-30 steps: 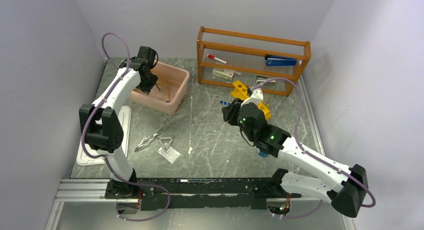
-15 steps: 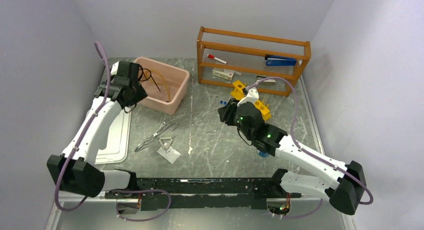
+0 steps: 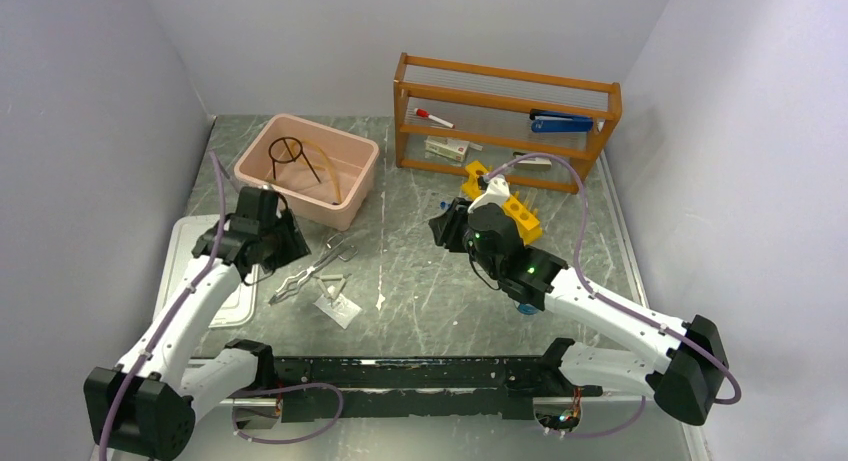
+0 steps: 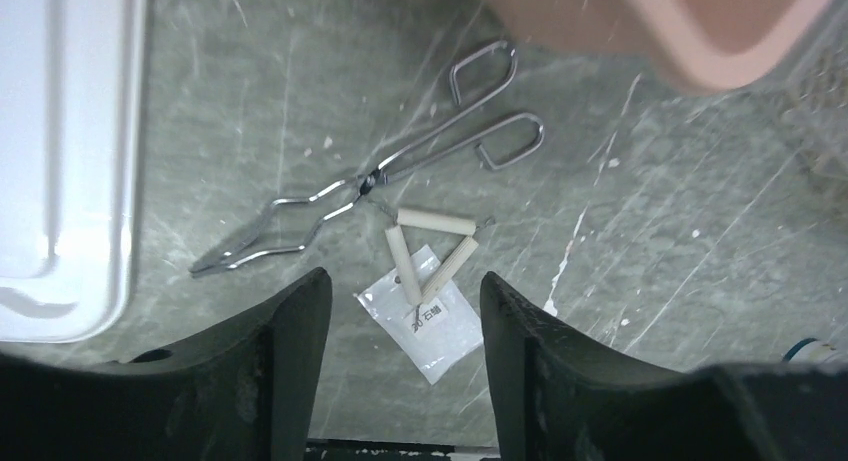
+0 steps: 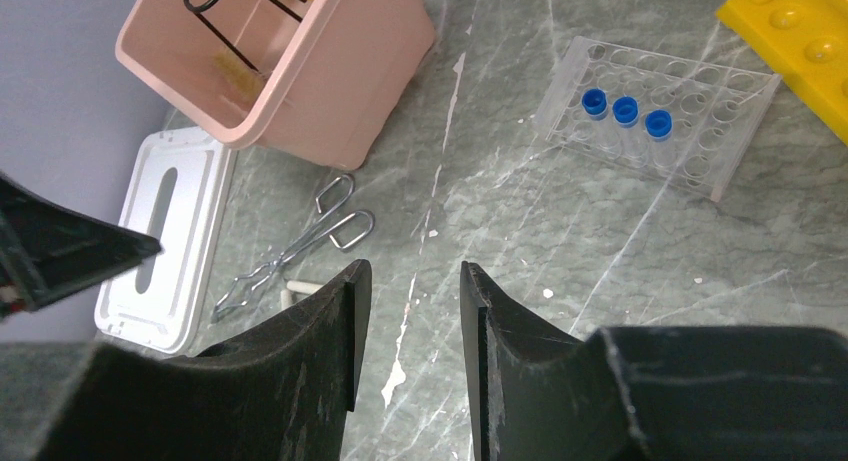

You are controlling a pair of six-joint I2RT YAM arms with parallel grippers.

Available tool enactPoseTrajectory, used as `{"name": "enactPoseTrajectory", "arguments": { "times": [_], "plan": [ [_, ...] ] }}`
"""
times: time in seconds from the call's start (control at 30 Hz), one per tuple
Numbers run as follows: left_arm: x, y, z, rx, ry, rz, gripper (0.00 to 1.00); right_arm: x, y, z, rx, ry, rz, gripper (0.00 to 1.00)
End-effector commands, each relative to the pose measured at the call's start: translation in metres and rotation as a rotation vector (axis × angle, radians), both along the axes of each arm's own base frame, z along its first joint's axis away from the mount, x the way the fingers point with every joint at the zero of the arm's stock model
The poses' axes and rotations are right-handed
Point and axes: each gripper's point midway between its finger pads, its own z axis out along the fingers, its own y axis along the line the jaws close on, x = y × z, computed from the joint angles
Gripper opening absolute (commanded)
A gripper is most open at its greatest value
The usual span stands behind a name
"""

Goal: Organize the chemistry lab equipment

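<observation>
The chemistry lab equipment lies spread over the counter (image 3: 420,281); the black ring stand (image 3: 290,151) stands inside the pink bin (image 3: 300,203) at the far left, with a tan loop (image 3: 333,178), probably the rubber tubing, beside it; the silvery tongs (image 4: 370,179) lie flat just in front of the bin, their tips near the white lid (image 4: 60,131); a small triangle of pale tubes (image 4: 432,219) sits just beside their pivot, partly on a clear packet (image 4: 440,331); three blue-capped tubes (image 5: 625,108) stand in a clear rack (image 5: 700,141) near a yellow block (image 5: 800,41). The left gripper (image 4: 402,286) hovers over the triangle, spread wide, holding nothing; the right gripper (image 5: 412,271) hangs above bare counter between tongs and rack, parted a little and empty.
</observation>
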Motion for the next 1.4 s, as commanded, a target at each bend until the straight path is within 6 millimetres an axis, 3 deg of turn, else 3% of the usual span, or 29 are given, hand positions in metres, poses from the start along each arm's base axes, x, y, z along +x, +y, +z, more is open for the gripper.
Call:
{"name": "enactPoseTrajectory", "arguments": {
  "times": [0.0,0.17,0.37,0.57,0.9,1.03,1.2,1.37],
  "plan": [
    [-0.007,-0.024,-0.028,-0.138,0.032,-0.015,0.56,0.003,-0.001,0.001,0.010,-0.015,-0.011,0.42],
    [-0.018,-0.039,-0.065,-0.218,0.104,-0.040,0.54,0.004,0.000,-0.002,0.009,-0.010,-0.011,0.42],
    [-0.025,-0.048,-0.092,-0.258,0.156,-0.058,0.50,0.005,0.000,-0.002,0.005,-0.012,-0.013,0.42],
    [-0.024,-0.045,-0.109,-0.225,0.181,-0.041,0.41,0.006,0.000,-0.002,0.002,-0.015,-0.017,0.42],
    [-0.029,-0.040,-0.133,-0.112,0.252,-0.014,0.36,0.006,-0.002,0.002,0.002,-0.029,-0.020,0.42],
    [-0.029,-0.040,-0.136,-0.085,0.257,-0.013,0.25,0.006,-0.003,0.004,0.006,-0.033,-0.020,0.42],
    [-0.027,-0.042,-0.123,-0.081,0.231,-0.024,0.06,0.005,-0.006,0.009,0.013,-0.043,-0.026,0.42],
    [-0.021,-0.043,-0.095,-0.093,0.166,-0.044,0.05,0.002,-0.008,0.011,0.021,-0.045,-0.025,0.42]
  ]
}}
